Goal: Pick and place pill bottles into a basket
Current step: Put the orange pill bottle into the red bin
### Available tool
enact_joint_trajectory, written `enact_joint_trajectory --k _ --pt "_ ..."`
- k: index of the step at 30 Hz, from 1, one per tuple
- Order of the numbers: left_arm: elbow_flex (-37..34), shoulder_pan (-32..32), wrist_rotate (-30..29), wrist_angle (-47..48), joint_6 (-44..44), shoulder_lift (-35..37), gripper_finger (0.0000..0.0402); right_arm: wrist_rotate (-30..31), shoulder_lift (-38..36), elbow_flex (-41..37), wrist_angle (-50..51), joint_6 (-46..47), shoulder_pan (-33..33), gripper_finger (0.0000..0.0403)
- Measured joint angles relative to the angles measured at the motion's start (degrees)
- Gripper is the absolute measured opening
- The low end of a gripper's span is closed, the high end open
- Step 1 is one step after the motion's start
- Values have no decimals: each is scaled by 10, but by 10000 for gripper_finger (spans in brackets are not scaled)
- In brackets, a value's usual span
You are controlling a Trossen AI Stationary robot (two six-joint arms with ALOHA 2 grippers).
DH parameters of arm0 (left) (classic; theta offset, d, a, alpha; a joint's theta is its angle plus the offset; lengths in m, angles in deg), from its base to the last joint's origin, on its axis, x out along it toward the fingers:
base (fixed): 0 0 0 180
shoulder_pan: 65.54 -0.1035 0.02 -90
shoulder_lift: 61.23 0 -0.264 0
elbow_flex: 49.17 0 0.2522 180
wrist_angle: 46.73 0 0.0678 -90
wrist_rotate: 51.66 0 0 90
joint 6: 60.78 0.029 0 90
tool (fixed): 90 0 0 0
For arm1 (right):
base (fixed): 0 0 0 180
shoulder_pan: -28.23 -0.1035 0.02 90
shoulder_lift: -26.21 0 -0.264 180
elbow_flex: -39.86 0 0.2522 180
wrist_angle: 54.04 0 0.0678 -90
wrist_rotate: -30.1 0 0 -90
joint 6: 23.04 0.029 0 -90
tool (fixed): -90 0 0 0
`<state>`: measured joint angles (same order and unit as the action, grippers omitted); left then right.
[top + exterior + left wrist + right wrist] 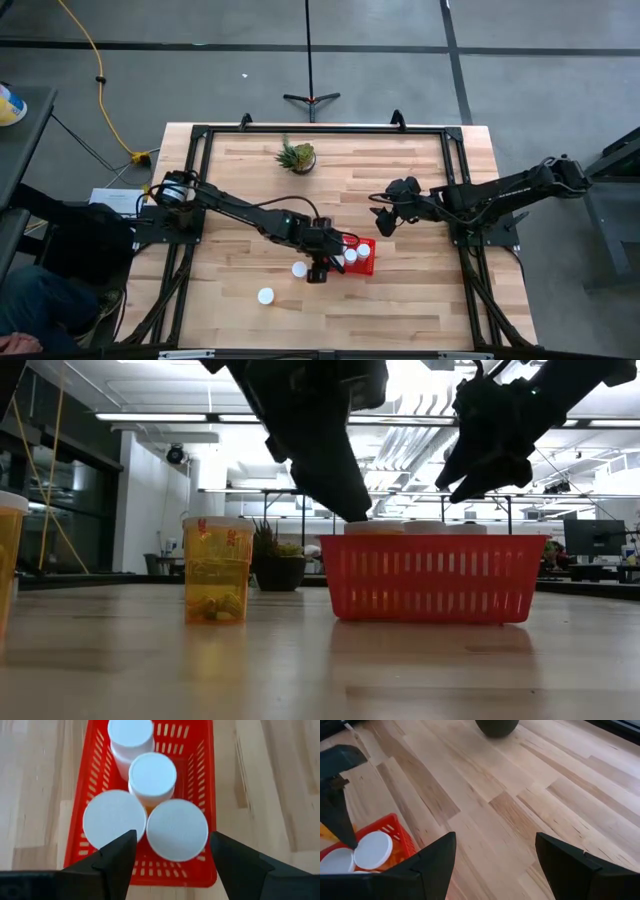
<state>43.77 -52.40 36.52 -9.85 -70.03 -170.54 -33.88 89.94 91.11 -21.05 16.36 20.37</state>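
1. While two pill bottles (266, 296) stood loose on the bench (420, 300), left of the basket (366, 262), four more sat capped inside it (177, 829).
2. The left pincer (172, 851) hovered over the basket's near end, fingers spread wide around one cap without pinching it.
3. The right pincer (381, 215) hung open above bare bench, right of the basket and apart from it.
4. A potted plant (297, 156) stood at the bench's far side.
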Motion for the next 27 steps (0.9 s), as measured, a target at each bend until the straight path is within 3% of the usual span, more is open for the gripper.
enact_joint_trajectory --k 5,12,21,27 --pt "44 0 -1 63 -10 5 288 0 0 0 3 9 0 263" --pt "81 8 16 114 -124 29 289 7 0 0 1 21 0 263" --pt "81 91 -124 215 -189 115 289 4 0 0 16 21 0 263" --pt "81 144 -169 218 -244 157 289 2 0 0 21 24 0 263"
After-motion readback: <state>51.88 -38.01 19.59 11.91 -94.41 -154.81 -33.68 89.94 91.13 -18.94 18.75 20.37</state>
